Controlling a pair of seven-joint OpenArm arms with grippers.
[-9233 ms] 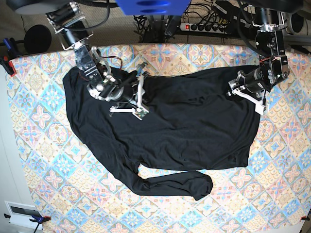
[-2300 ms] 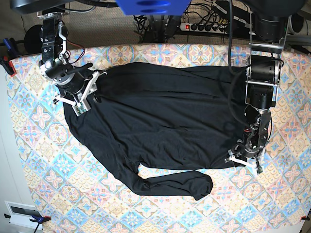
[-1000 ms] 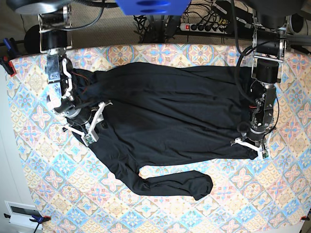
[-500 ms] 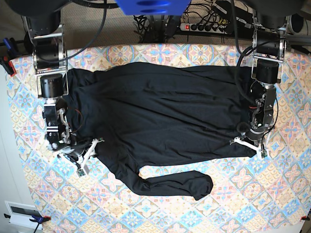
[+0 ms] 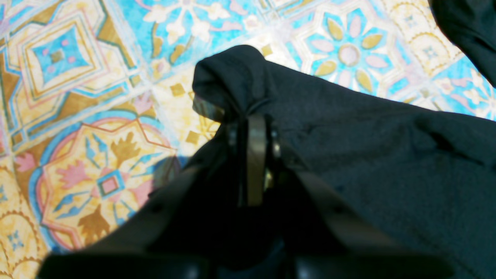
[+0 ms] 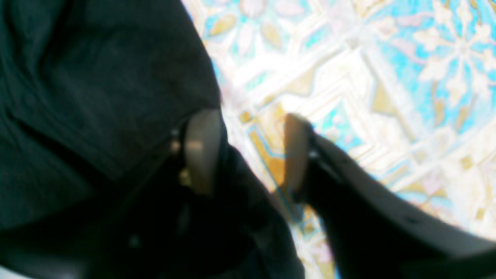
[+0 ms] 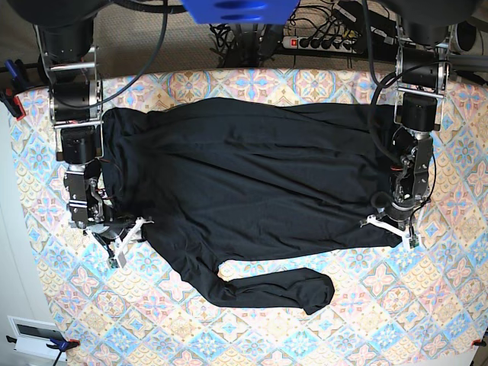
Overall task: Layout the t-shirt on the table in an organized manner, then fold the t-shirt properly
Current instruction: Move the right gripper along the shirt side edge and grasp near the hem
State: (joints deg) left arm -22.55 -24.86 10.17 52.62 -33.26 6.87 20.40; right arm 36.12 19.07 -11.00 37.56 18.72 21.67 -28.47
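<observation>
The black t-shirt (image 7: 252,175) lies spread across the patterned table (image 7: 381,305), with one long sleeve (image 7: 274,290) curled toward the front. My left gripper (image 7: 390,229) is at the shirt's lower right corner. In the left wrist view the left gripper (image 5: 254,120) is shut on a bunched fold of the t-shirt (image 5: 232,77). My right gripper (image 7: 122,242) stands at the shirt's lower left edge. In the right wrist view the right gripper (image 6: 248,149) is open, with bare table (image 6: 348,77) between its fingers (image 6: 199,147) and the t-shirt (image 6: 97,77) just beside them.
A power strip (image 7: 320,42) and cables lie beyond the table's back edge. Clamps (image 7: 11,76) hold the cloth at the left edge. A white box (image 7: 34,335) sits off the front left corner.
My right gripper moved toward the front along the shirt's left side, then opened and let go of the fabric. The left gripper has moved to its corner and shut on it.
</observation>
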